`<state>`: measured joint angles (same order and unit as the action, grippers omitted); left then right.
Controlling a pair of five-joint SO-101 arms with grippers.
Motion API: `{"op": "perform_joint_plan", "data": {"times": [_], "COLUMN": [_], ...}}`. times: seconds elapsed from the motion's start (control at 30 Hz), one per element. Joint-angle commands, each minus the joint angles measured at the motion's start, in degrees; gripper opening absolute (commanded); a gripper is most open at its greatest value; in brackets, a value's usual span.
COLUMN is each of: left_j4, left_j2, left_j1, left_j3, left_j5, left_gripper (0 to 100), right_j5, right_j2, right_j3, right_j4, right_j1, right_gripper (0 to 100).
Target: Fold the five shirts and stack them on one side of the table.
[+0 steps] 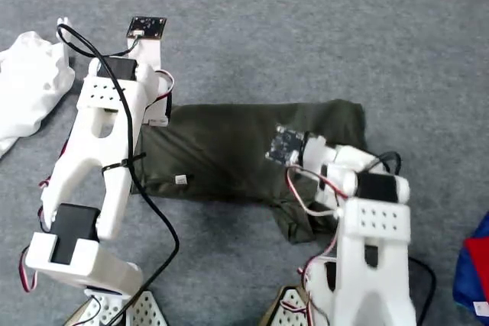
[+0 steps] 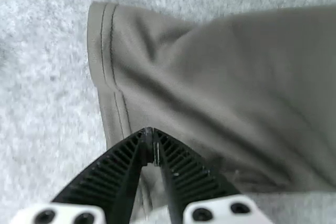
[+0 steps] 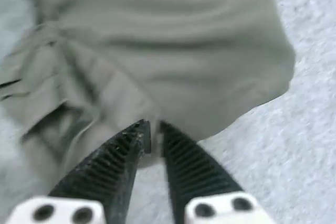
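Black-fingered, the left gripper (image 2: 150, 145) is clenched on nothing above the hem of a dark olive folded fabric shirt (image 2: 226, 93). The right gripper (image 3: 154, 136) hovers empty over its other end. The shirt lies at the middle of the grey felt table (image 1: 306, 51), with a crumpled white shirt (image 1: 27, 82) well apart.

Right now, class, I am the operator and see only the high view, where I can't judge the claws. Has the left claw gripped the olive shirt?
Observer: No. The left wrist view shows the left claw shut on nothing above the olive shirt, near its stitched hem.
Operator: And the other arm?
Observer: Its wrist view shows the right claw pinching nothing above the same shirt.
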<state>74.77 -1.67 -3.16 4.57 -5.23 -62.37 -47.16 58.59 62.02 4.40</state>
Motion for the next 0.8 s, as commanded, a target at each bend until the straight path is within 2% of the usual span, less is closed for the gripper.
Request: {"op": "perform_joint_plan", "data": {"times": [0.0,0.1,0.37,0.63,0.77], "left_j4": [-5.9,-7.5,-7.5,-7.1,-6.9], "left_j2": [0.7,-3.3,-17.8,-27.3,-29.8], "left_j1": [-0.1,-0.4,-0.8,1.2,3.5], "left_j3": [0.4,-1.1,-5.4,-15.8,-19.3], "left_j5": [5.5,8.4,8.2,8.5,8.5], "left_gripper": [2,2,2,2,2], "right_j5": [-0.1,3.3,9.8,10.0,9.9], "right_j2": [10.3,21.4,47.5,67.2,70.4], "right_j3": [-1.4,-8.8,-31.3,-45.6,-51.9], "right_j4": [-12.0,-14.2,-14.2,-14.1,-11.6], "right_j1": [0.2,0.3,0.3,2.6,4.8], "right_gripper": [1.6,1.6,1.6,1.6,1.6]}}
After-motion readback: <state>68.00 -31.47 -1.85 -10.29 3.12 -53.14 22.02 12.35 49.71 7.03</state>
